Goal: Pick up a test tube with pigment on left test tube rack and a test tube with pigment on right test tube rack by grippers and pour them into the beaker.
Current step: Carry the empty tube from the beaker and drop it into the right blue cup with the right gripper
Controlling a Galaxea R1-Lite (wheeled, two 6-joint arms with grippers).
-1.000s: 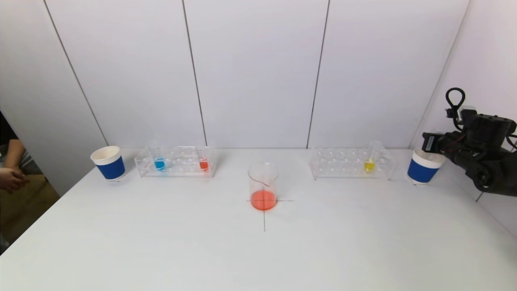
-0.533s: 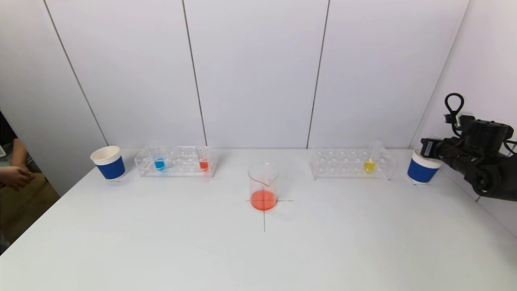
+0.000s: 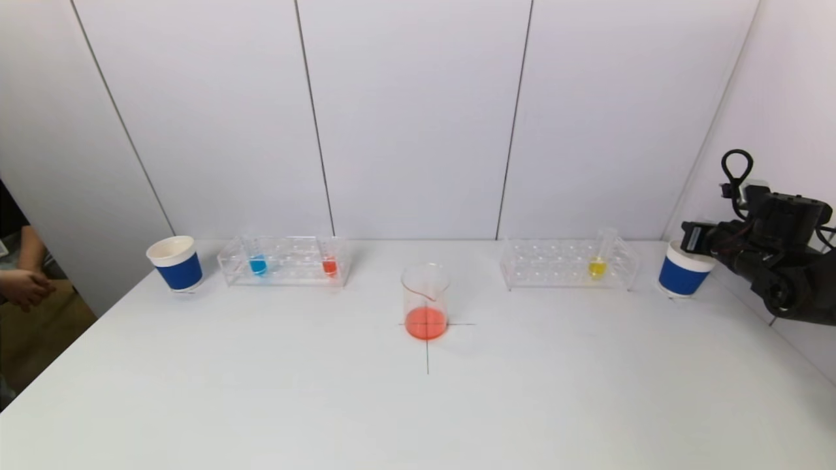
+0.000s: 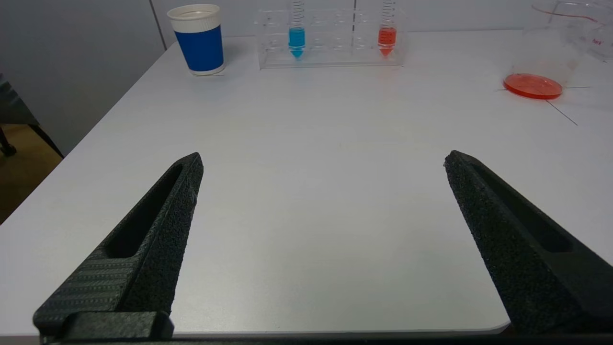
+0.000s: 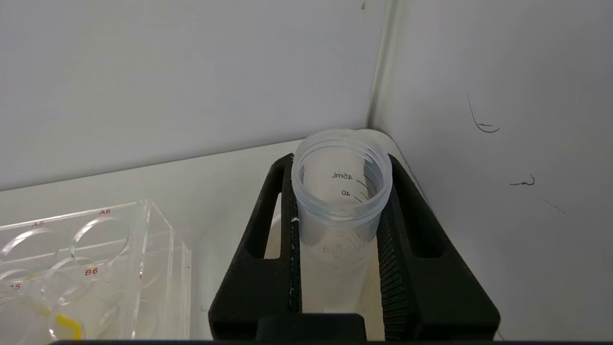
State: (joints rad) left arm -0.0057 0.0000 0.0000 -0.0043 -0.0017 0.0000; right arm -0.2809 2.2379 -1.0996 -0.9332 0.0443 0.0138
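The glass beaker (image 3: 425,300) holds orange liquid at the table's middle. The left rack (image 3: 285,261) holds a blue tube (image 3: 257,264) and an orange-red tube (image 3: 330,266). The right rack (image 3: 567,264) holds a yellow tube (image 3: 597,266). My right gripper (image 3: 695,238) is over the right blue cup (image 3: 682,271). In the right wrist view it (image 5: 341,160) is shut on an empty clear test tube (image 5: 341,187), mouth up. My left gripper (image 4: 323,160) is open and empty over the table's front left, out of the head view.
A second blue cup (image 3: 176,263) stands left of the left rack. A person's hand (image 3: 19,287) is beyond the table's left edge. Walls close in behind and on the right, near my right arm.
My right gripper with the empty tube has sunk a little over the right cup. Nothing else on the table has moved.
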